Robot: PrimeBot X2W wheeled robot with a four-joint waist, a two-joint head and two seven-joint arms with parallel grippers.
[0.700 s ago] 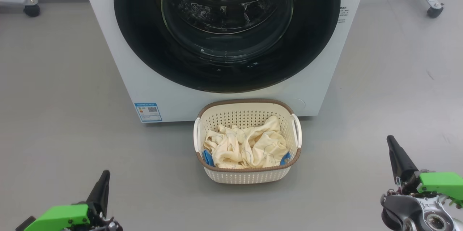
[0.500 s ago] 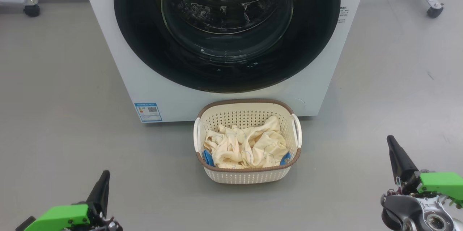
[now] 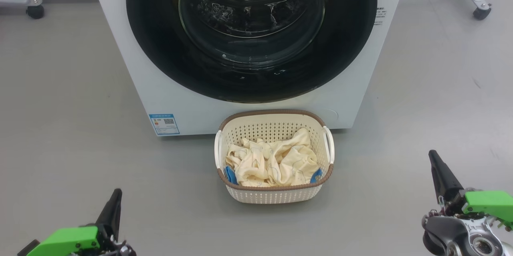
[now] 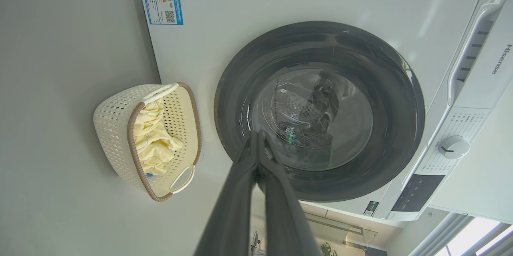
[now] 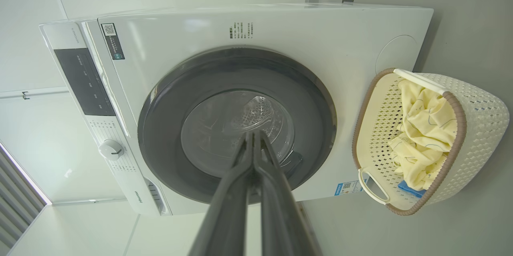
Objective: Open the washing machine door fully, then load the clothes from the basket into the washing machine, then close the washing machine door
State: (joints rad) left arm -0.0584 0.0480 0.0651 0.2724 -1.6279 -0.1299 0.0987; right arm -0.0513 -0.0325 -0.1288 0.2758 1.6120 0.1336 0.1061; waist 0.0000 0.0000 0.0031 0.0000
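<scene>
Cream perforated plastic basket [image 3: 276, 196] holds crumpled pale yellow fabric clothes [image 3: 272, 164]. Left pincer [image 3: 116, 196], right pincer [image 3: 435, 162]: both closed tight, empty, well apart from basket, flanking it.

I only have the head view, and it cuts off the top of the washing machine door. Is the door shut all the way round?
Observer: Yes. The left wrist view shows the whole washing machine door, closed flat against the washing machine.
Operator: Are my grippers empty?
Observer: The left gripper is pressed shut on nothing.
Operator: And the right?
Observer: The right gripper is shut and empty too.
</scene>
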